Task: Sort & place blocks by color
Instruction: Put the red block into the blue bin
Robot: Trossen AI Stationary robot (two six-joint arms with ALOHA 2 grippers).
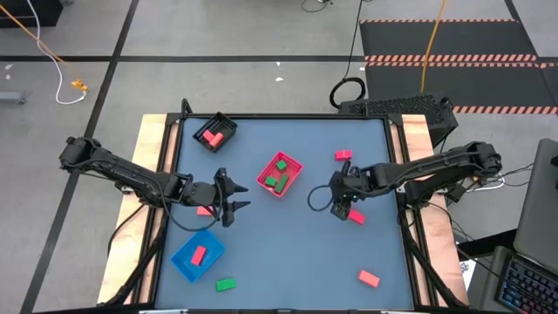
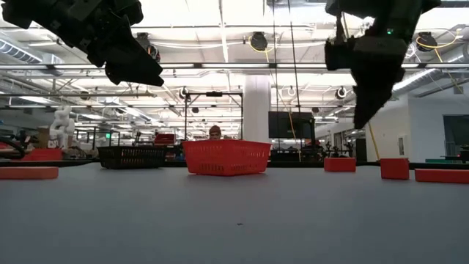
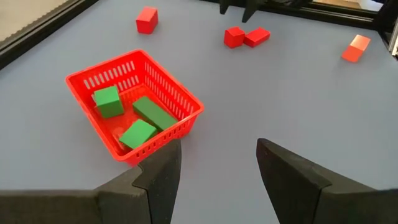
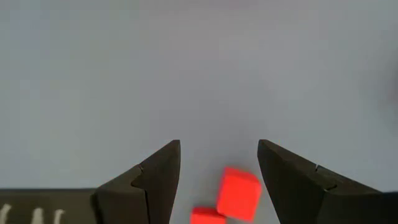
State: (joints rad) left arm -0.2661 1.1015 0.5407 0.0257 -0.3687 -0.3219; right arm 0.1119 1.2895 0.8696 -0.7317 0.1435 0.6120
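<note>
On the grey table (image 1: 288, 244), the right gripper (image 4: 219, 163) hangs wide open, empty, above a red block (image 4: 239, 193).

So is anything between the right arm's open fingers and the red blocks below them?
Nothing visible. The right gripper is open above bare table, with a red cube and a second red block lying beside it. In the high view that pair sits apart from the pink-red tray.

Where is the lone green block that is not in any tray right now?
In the high view, the small green block lies on the table near its front edge on the left-arm side, just beside the blue tray holding a red block.
</note>
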